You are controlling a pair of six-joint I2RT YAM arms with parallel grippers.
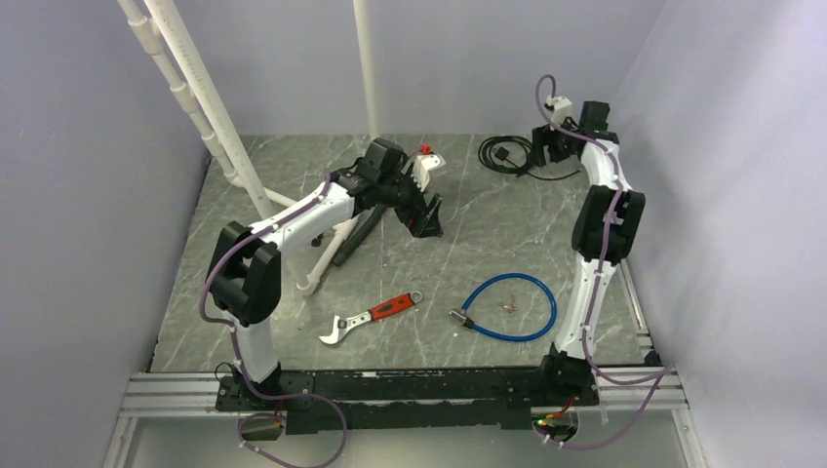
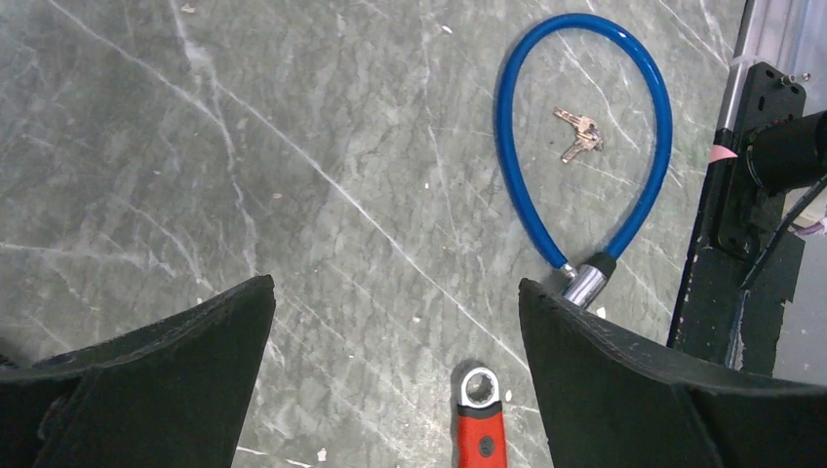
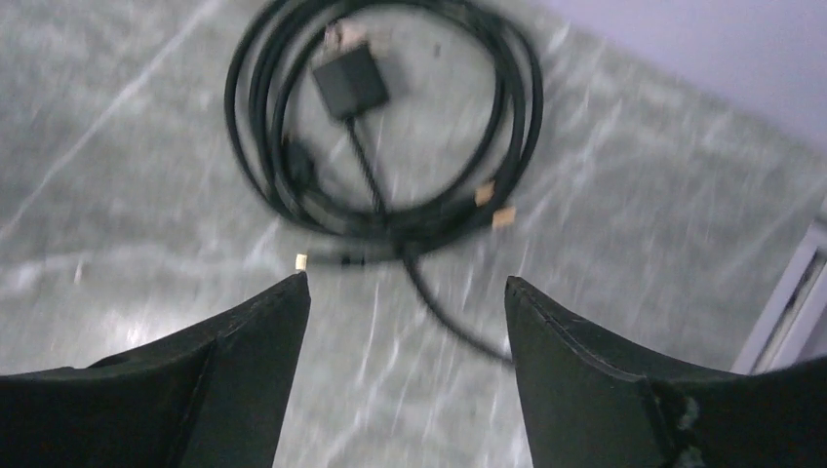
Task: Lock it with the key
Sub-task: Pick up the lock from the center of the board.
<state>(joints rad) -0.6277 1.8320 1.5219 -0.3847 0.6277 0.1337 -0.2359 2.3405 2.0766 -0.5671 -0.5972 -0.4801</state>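
Observation:
A blue cable lock [image 1: 507,277] lies looped on the grey table at the front right, its silver barrel [image 1: 458,317] pointing left. Small keys [image 1: 507,307] lie loose inside the loop. In the left wrist view the cable [image 2: 503,136], keys [image 2: 580,135] and barrel [image 2: 585,285] lie ahead and to the right. My left gripper [image 1: 426,219] [image 2: 395,302] is open and empty, raised above mid-table, well behind the lock. My right gripper [image 1: 542,148] [image 3: 405,292] is open and empty at the far right, over a coil of black cable.
A red-handled wrench [image 1: 375,314] [image 2: 480,409] lies left of the lock. The black cable coil [image 1: 507,154] [image 3: 380,127] lies at the back. White pipes [image 1: 210,107] stand at the back left. The right arm's base [image 2: 741,195] stands beside the lock.

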